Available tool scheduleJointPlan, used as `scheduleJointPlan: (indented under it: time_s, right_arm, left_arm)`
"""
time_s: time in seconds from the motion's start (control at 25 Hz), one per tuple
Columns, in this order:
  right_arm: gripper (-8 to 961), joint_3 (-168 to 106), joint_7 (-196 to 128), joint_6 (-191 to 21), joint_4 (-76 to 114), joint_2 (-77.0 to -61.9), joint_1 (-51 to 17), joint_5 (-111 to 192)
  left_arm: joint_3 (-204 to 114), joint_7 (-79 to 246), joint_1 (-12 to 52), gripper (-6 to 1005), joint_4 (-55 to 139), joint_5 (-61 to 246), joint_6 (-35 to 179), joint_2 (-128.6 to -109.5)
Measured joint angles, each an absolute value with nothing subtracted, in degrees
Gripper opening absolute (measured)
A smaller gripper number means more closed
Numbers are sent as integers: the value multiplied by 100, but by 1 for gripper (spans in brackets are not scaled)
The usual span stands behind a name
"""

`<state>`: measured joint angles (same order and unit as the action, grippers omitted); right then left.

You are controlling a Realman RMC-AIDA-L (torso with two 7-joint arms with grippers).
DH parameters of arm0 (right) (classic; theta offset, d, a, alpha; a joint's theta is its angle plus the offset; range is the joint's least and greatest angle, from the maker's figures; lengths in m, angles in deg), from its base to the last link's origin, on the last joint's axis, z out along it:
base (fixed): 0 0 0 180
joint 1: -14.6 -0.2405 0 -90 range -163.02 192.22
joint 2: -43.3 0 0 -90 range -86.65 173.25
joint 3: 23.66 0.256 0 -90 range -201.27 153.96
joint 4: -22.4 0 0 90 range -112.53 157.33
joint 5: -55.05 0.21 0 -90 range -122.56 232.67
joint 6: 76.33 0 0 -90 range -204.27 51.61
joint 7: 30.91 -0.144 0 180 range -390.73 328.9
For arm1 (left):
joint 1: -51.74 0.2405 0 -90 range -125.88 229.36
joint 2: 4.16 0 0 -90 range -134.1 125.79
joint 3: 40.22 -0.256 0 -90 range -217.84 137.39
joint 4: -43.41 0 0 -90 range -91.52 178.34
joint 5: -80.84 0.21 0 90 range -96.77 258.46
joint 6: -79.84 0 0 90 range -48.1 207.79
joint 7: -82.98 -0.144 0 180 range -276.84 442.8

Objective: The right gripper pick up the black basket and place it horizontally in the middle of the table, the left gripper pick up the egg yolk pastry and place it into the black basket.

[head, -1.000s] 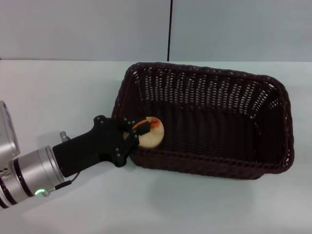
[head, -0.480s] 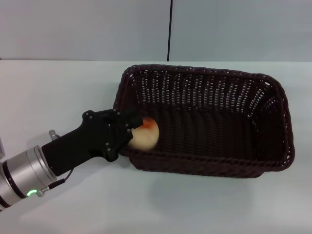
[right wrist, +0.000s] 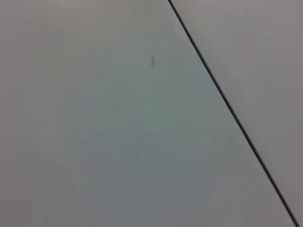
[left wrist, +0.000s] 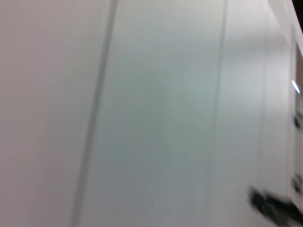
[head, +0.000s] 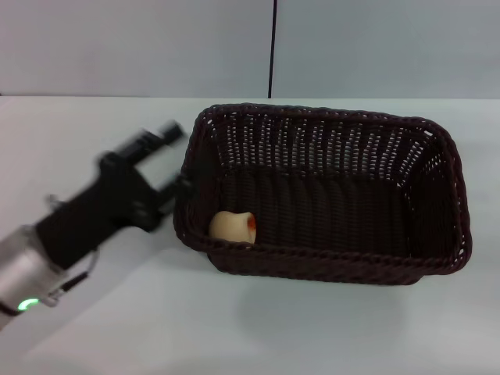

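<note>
A: Well, how far along does it look?

B: Nearly finished, I'd judge. The black basket (head: 324, 195) lies lengthwise across the middle of the table (head: 94, 125), and the egg yolk pastry (head: 232, 226) sits inside it, in the near left corner against the wall.

A: And the arms?

B: The left gripper (head: 162, 162) is just outside the basket's left end, jaws spread wide, nothing between them. Only clearing that arm away seems left.

A: Anything unclear?

B: The left gripper is smeared, the pastry's lower half hides behind the near rim, and the right gripper shows nowhere. Both wrist views show mostly blank wall.
</note>
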<state>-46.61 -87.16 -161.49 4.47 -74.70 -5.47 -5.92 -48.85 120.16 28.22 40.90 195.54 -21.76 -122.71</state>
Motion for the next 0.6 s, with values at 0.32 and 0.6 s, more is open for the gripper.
scheduleJointPlan:
  time_s: [0.32, 0.6]
  right_arm:
    - [447, -4444, -8716, -16184, 447, -7484, -394, -558]
    - [447, -4165, -8712, -16076, 493, -7537, -320, -553]
  left_arm:
    - [-2329, 11701, 3848, 697, 4271, 19541, -3162, -12248]
    - [-1554, 11679, 4469, 694, 4253, 19542, -3232, -12233]
